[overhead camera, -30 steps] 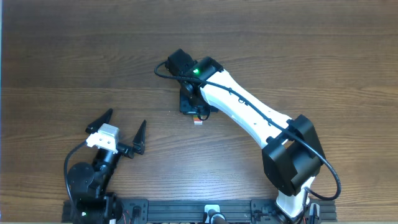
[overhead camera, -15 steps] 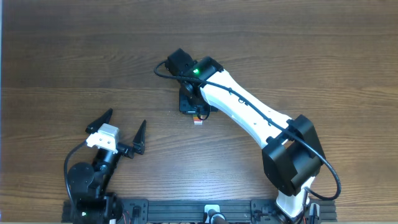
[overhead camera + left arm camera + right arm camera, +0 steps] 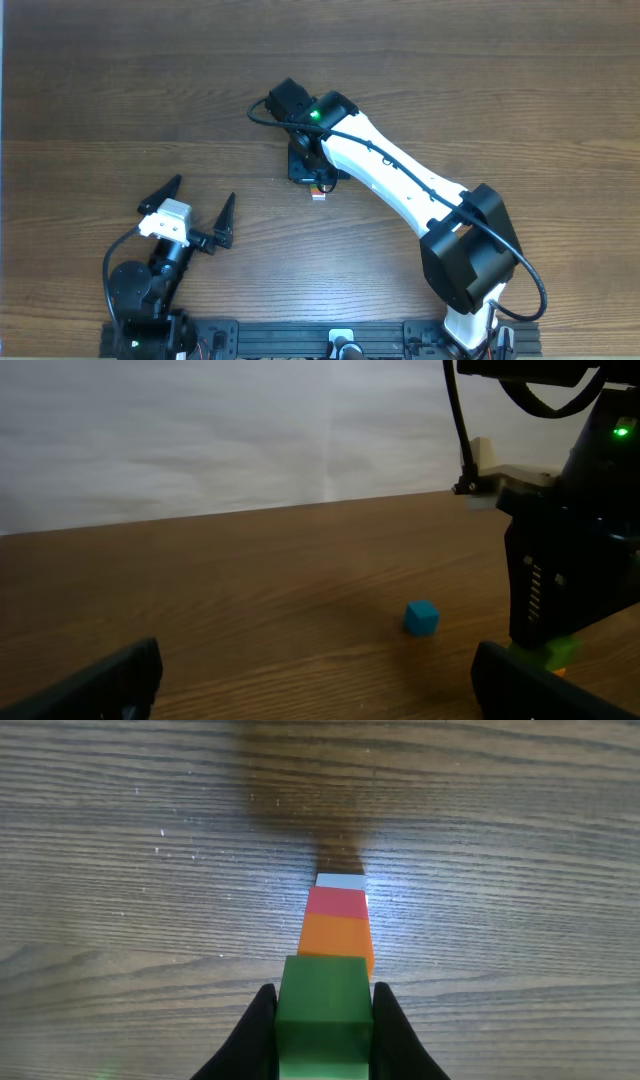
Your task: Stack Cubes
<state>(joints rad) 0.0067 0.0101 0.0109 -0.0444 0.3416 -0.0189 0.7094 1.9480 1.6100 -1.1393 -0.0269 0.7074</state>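
On table (image 3: 100,80), near centre, under R arm (image 3: 400,185) wrist: cube stack. Top to bottom: green cube (image 3: 322,1005), orange cube (image 3: 337,935), red cube (image 3: 336,903), white cube (image 3: 341,881). Straight above it, R gripper (image 3: 322,1020), jaws clamped on green cube's two sides. Green lined up over orange, edges roughly flush. Can't tell whether fully resting or a hair above.

From top view, mostly covered by R arm's wrist; just a red/white sliver pokes out at its near edge. From L wrist view, shows green plus thin orange strip at foot of R gripper; lower cubes cut off behind L finger.

Near stack but apart from it, on bare wood: blue cube (image 3: 421,617), flat, alone.

At lower left of top view, close to own base: L gripper (image 3: 198,205), jaws spread wide, well apart from stack and blue cube. In own wrist view, fingers only partly seen, cropped by frame edge.
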